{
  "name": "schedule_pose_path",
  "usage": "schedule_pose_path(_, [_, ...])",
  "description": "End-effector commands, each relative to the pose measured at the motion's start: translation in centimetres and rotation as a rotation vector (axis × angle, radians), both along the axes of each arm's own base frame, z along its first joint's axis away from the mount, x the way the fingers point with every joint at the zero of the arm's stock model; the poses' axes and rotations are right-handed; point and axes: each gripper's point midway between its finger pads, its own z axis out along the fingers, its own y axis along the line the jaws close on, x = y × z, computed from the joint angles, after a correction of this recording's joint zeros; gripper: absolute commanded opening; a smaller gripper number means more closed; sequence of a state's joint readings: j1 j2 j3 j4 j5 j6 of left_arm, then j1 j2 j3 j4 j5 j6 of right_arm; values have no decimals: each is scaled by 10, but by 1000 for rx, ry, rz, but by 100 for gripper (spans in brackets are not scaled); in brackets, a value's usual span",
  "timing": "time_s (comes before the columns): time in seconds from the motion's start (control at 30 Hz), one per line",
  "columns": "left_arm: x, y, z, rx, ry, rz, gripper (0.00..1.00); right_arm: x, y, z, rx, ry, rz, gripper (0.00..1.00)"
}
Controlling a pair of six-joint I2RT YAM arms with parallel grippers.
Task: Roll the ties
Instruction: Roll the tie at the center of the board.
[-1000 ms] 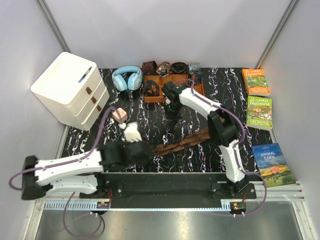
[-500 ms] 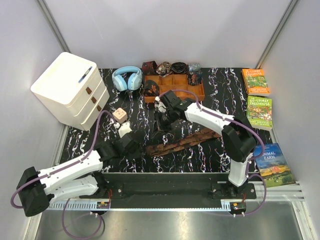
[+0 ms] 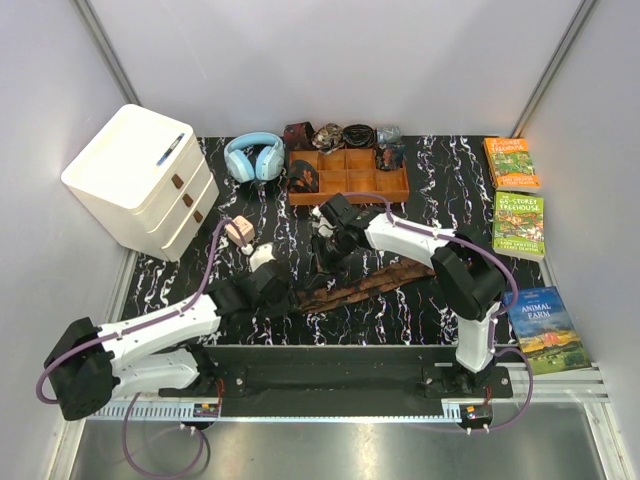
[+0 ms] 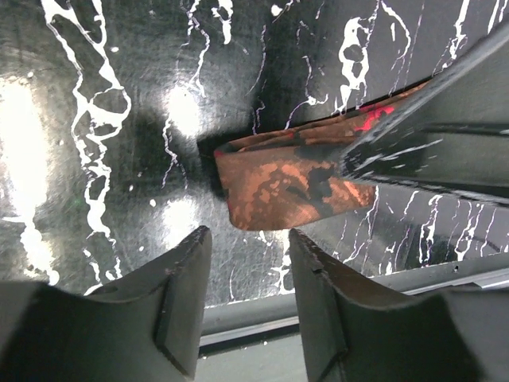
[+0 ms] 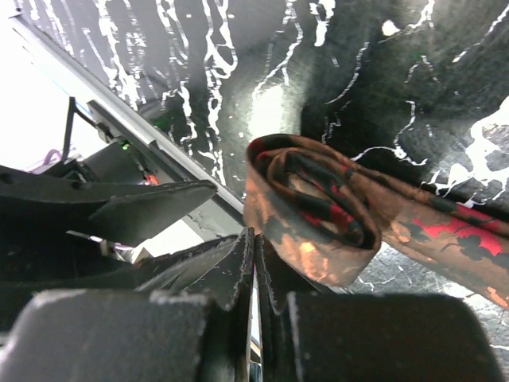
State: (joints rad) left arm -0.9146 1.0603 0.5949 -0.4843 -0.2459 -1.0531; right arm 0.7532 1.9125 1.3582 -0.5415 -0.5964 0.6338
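Note:
One of the ties, dark brown with a reddish-tan pattern, lies stretched on the black marbled mat. Its left end is folded into a loose roll, also shown in the left wrist view. My right gripper is shut, its tips just beside that roll with nothing between them; in the top view it hovers over the tie's left part. My left gripper stands open and empty a little short of the roll, at the tie's left end in the top view.
An orange-brown wooden tray holding rolled ties stands at the back, more rolls behind it. Blue headphones and a white drawer unit are at the left, a small pink cube near them. Three books lie along the right.
My right gripper has come from near the tray down and left to the tie's rolled end, its jaws closing. The left arm shifted a little; its gripper stays open by that end.

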Motion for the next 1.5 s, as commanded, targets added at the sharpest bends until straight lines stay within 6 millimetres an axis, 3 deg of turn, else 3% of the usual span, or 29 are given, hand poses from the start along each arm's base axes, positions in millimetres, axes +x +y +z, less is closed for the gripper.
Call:
schedule_pose_path(0.0, [8,-12,5,-46,-32,-21,50,-3,6,-5,25,3,33,7])
schedule_pose_path(0.4, [11,-10,6,-41,-38,-9,50,-7,-4,-22,-10,16,37,6])
schedule_pose_path(1.2, [18,-20,-36,-3,20,-12,56,-5,-30,-61,-108,6,31,6])
schedule_pose_path(1.47, [20,-17,-39,3,11,0,57,-6,-32,-69,-126,13,33,5])
